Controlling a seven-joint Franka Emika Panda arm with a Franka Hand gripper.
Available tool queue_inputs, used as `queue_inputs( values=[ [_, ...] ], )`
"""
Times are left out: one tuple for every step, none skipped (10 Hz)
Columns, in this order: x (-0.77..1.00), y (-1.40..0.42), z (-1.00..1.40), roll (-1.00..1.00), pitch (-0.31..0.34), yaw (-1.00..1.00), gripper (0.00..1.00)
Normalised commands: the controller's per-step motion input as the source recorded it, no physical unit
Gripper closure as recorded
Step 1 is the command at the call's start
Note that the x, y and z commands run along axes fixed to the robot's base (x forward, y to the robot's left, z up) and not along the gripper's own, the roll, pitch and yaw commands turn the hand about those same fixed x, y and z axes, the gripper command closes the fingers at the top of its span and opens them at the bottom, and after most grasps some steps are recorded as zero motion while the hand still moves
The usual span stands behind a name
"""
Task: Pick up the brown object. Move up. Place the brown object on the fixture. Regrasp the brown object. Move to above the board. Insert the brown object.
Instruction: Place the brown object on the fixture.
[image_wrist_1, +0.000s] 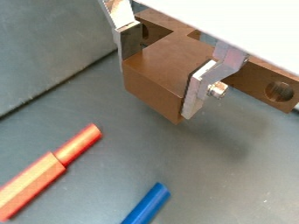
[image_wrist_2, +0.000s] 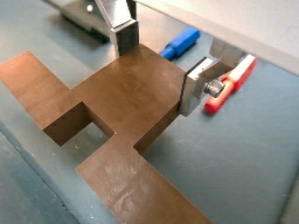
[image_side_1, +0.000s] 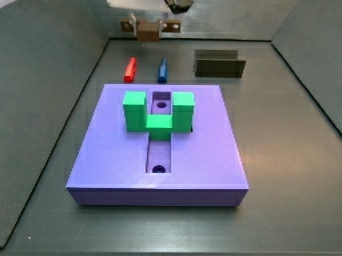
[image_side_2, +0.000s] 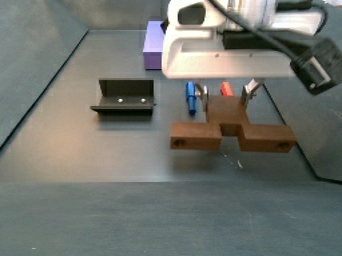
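Gripper hangs low over grey floor, its flat silver fingers clamped on the middle lug of the tan-brown elongated bar with side lugs, the brown object. Bar's long axis runs crosswise to the fingers, ends sticking out both sides; round hole shows at one end. Small dark olive-grey bracket, the fixture, stands apart to one side. Judgement: the carry goes sideways toward it, bar kept level.

Open floor is seen around the gripper clamping the brown object; the red peg, blue peg and fixture stand near.
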Motion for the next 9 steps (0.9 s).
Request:
queue_inputs(
  values=[
    [0.00, -0.02, 0.00, -0.05, 0.000, 0.00, 1.00],
    [0.15, 0.07, 0.02, -0.64, 0.000, -0.04, 1.00],
    [0.38, 0.04, 0.12, -1.00, 0.000, -0.01, 1.00],
    [0.48, 0.01, 0.11, -1.00, -0.011, -0.09, 1.00],
    [0.47, 0.00, 0.11, -1.00, -0.006, -0.07, 1.00],
    [0.47, 0.00, 0.11, -1.00, -0.009, -0.07, 1.00],
    [0.48, 0.00, 0.11, -1.00, -0.017, -0.07, 1.00],
    [0.48, 0.00, 0.11, -1.00, -0.014, -0.07, 1.00],
    [0.47, 0.00, 0.11, -1.00, -0.011, -0.07, 1.00]
  ],
)
